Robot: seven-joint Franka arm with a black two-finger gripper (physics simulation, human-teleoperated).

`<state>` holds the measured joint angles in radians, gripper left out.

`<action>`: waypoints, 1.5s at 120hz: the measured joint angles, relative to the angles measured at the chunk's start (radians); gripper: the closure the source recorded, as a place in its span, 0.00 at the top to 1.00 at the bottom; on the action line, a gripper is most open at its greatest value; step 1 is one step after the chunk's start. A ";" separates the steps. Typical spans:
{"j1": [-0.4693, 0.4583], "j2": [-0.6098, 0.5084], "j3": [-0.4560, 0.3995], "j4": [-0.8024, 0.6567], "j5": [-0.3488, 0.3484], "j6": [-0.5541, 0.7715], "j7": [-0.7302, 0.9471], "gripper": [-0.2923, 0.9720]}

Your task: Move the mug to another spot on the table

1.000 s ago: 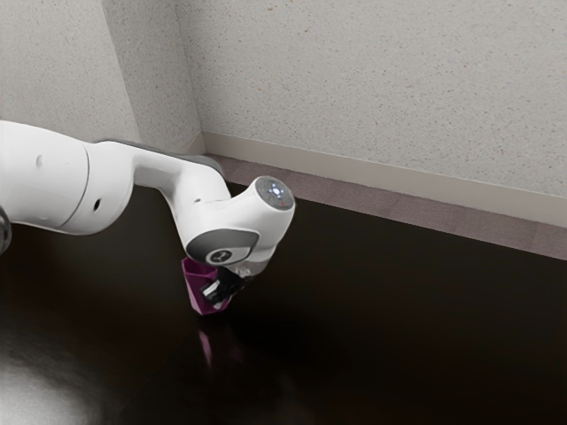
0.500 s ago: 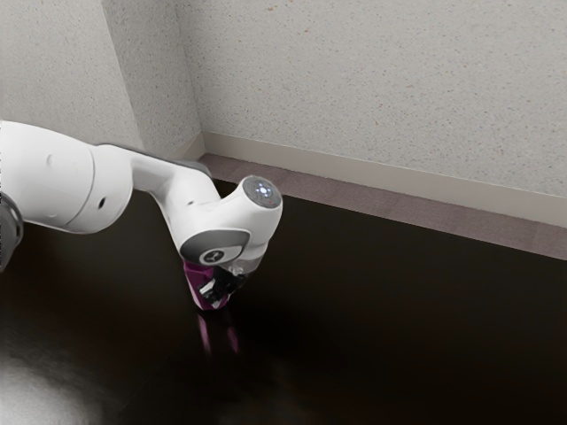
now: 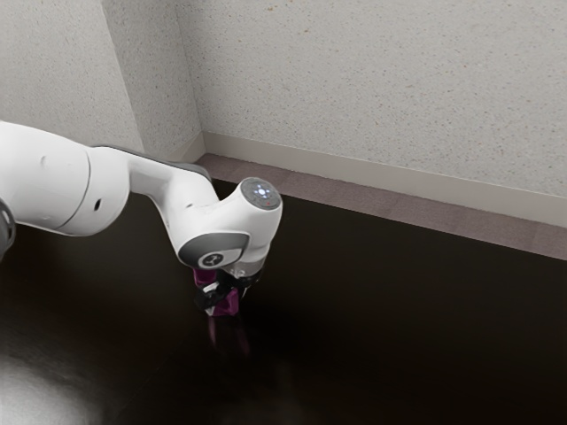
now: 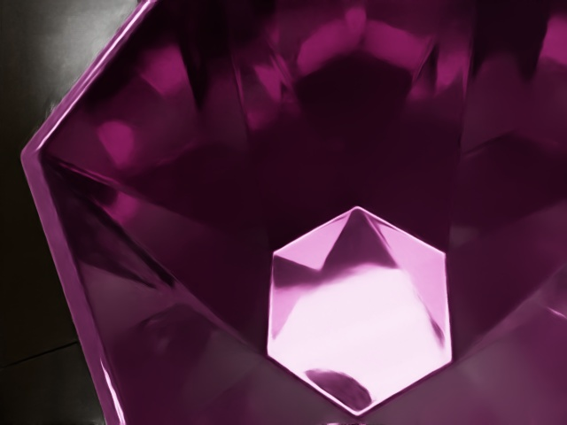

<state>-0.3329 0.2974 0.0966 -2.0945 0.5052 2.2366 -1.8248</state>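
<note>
Mug [image 3: 227,305], purple and faceted, hangs right under the white arm [image 3: 177,190] toward the exterior view's left, at or just off the dark tabletop [image 3: 399,310], black gripper [image 3: 219,294] pinching its wall, wrist view looking straight down onto its hexagonal floor.

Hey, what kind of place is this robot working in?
Probably a bare indoor room, likely a simulated test space: a glossy dark table, speckled plaster-like walls meeting in a corner, and a pale baseboard along a mauve floor.
</note>
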 joint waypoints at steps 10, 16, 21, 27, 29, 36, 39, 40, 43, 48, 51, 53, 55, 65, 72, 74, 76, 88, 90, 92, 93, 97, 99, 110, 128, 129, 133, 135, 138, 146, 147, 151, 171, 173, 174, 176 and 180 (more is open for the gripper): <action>0.000 -0.010 -0.002 -0.024 -0.004 0.012 -0.011 0.70; -0.003 -0.013 -0.008 -0.031 -0.007 0.020 -0.021 0.72; -0.005 -0.014 -0.019 -0.034 -0.009 0.026 -0.031 0.73; -0.007 -0.015 -0.025 -0.043 -0.010 0.035 -0.045 0.73; -0.008 -0.016 -0.026 -0.047 -0.011 0.038 -0.050 0.74; -0.008 -0.023 -0.028 -0.061 -0.012 0.050 -0.067 0.74; -0.008 -0.025 -0.029 -0.064 -0.012 0.055 -0.074 0.75; -0.008 -0.025 -0.029 -0.065 -0.012 0.056 -0.077 0.75; -0.007 -0.026 -0.032 -0.066 -0.012 0.060 -0.084 0.75; -0.007 -0.028 -0.040 -0.069 -0.013 0.065 -0.098 0.75; -0.008 -0.030 -0.044 -0.071 -0.013 0.068 -0.106 0.76; -0.008 -0.032 -0.046 -0.072 -0.013 0.070 -0.112 0.76; -0.008 -0.035 -0.048 -0.074 -0.013 0.071 -0.117 0.76; -0.010 -0.070 -0.051 -0.082 -0.014 0.076 -0.139 0.76; -0.014 -0.086 -0.052 -0.085 -0.015 0.077 -0.153 0.76; -0.016 -0.091 -0.052 -0.086 -0.017 0.077 -0.156 0.76; -0.018 -0.095 -0.052 -0.087 -0.021 0.077 -0.160 0.76; -0.025 -0.122 -0.053 -0.088 -0.038 0.073 -0.180 0.77; -0.026 -0.129 -0.053 -0.089 -0.040 0.072 -0.183 0.77; -0.027 -0.136 -0.053 -0.090 -0.042 0.071 -0.185 0.77; -0.027 -0.140 -0.053 -0.090 -0.043 0.070 -0.187 0.77; -0.028 -0.154 -0.053 -0.091 -0.046 0.066 -0.192 0.77; -0.029 -0.160 -0.054 -0.091 -0.047 0.065 -0.195 0.77; -0.030 -0.191 -0.054 -0.089 -0.073 0.058 -0.207 0.77; -0.027 -0.254 -0.045 -0.027 -0.130 0.028 -0.172 0.77; -0.026 -0.255 -0.045 -0.018 -0.135 0.024 -0.167 0.77; -0.023 -0.257 -0.040 0.015 -0.159 0.004 -0.143 0.77; -0.024 -0.258 -0.033 0.033 -0.171 -0.007 -0.129 0.77; -0.030 -0.259 -0.018 0.061 -0.194 -0.026 -0.104 0.77; -0.038 -0.258 0.029 0.147 -0.254 -0.085 -0.013 0.77; -0.036 -0.258 0.033 0.159 -0.260 -0.093 0.000 0.77; -0.022 -0.256 0.045 0.201 -0.284 -0.126 0.056 0.77; 0.119 -0.242 0.061 0.346 -0.354 -0.261 0.383 0.77; 0.131 -0.238 0.062 0.358 -0.362 -0.270 0.417 0.77; 0.137 -0.235 0.062 0.365 -0.366 -0.275 0.434 0.77; 0.147 -0.228 0.062 0.382 -0.374 -0.286 0.468 0.77; 0.161 -0.208 0.062 0.432 -0.388 -0.313 0.533 0.77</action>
<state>-0.1715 0.0892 0.1583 -1.6622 0.1177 1.9235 -1.2914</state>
